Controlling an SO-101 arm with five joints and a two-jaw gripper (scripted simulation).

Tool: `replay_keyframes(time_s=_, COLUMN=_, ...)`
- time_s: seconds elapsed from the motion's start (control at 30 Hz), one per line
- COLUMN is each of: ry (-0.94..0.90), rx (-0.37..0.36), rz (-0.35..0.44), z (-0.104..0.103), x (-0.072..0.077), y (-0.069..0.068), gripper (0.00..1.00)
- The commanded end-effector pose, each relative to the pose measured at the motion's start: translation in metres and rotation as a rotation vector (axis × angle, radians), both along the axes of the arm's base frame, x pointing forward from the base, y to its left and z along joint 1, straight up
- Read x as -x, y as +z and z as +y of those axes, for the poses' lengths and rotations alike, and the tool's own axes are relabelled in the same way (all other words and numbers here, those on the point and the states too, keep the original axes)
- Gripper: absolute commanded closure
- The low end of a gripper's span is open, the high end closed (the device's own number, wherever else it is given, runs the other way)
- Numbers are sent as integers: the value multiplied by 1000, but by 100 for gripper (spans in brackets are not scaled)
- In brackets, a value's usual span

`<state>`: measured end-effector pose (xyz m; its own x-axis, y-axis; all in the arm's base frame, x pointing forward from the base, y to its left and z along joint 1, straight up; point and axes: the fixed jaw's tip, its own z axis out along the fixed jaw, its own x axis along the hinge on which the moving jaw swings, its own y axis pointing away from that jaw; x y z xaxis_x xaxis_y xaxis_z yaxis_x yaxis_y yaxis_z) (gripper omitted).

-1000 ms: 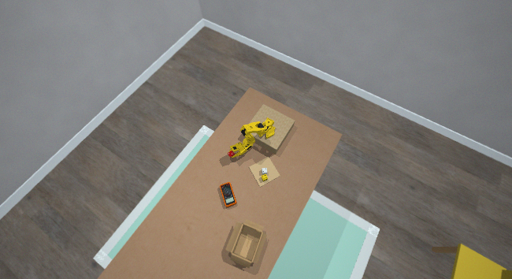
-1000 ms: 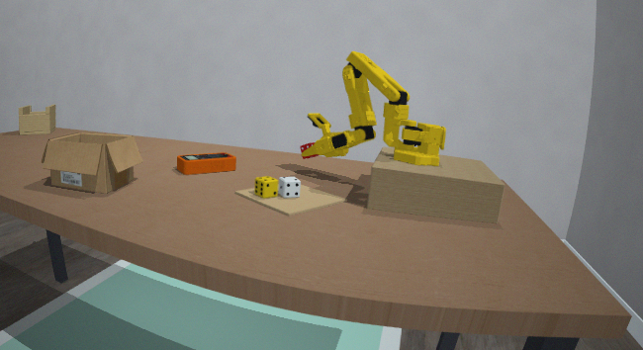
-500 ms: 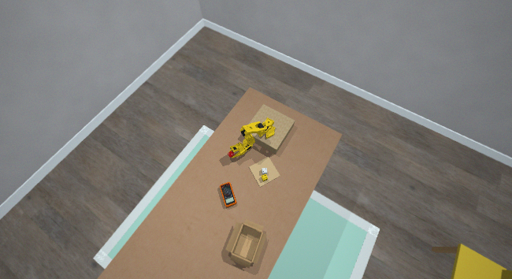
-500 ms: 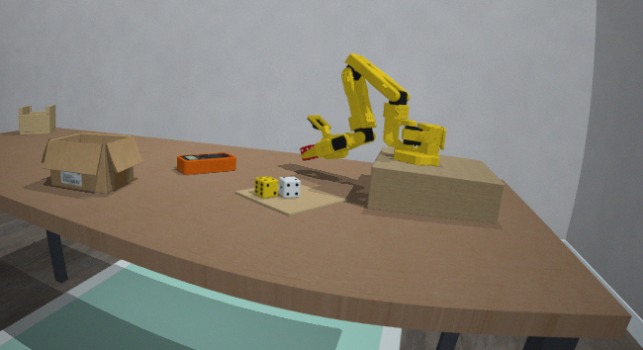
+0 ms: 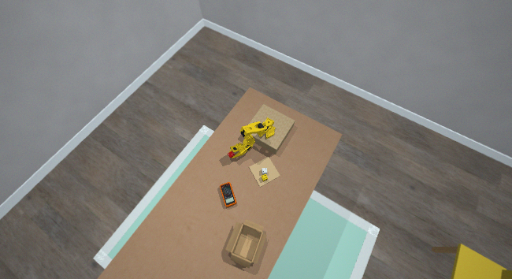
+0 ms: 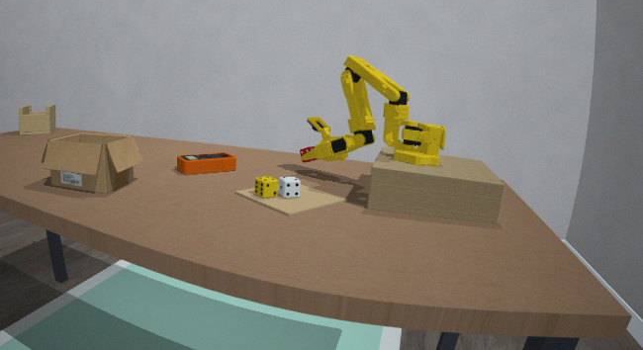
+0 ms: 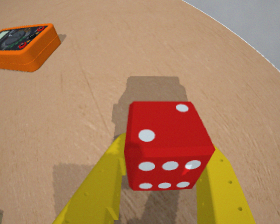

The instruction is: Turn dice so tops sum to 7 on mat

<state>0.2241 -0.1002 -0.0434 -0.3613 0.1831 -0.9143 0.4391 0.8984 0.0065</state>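
My gripper point(image 7: 165, 163) is shut on a red die point(image 7: 167, 144) and holds it above the bare table top, off the mat. In the wrist view the die shows a face with two pips and a face with six pips. The red die also shows at the fingertips in the top view point(image 5: 231, 154) and the exterior view point(image 6: 307, 151). A yellow die point(image 6: 266, 186) and a white die point(image 6: 289, 187) sit flat side by side on the tan mat point(image 6: 290, 199). The mat lies in front of the arm's base block point(image 6: 433, 188).
An orange meter point(image 6: 206, 163) lies on the table to the left of the mat. An open cardboard box point(image 6: 89, 161) stands further left. A small wooden holder point(image 6: 37, 119) stands at the far left end.
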Motion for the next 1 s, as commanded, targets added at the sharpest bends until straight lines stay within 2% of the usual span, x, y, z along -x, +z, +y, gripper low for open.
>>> replay_keyframes(time_s=0.0, ry=-6, rx=10, rz=-6, z=-2, x=0, y=-2, gripper=100)
replay_keyframes(time_s=0.97, ry=-7, rx=10, rz=-6, z=-2, x=1, y=-11, gripper=100)
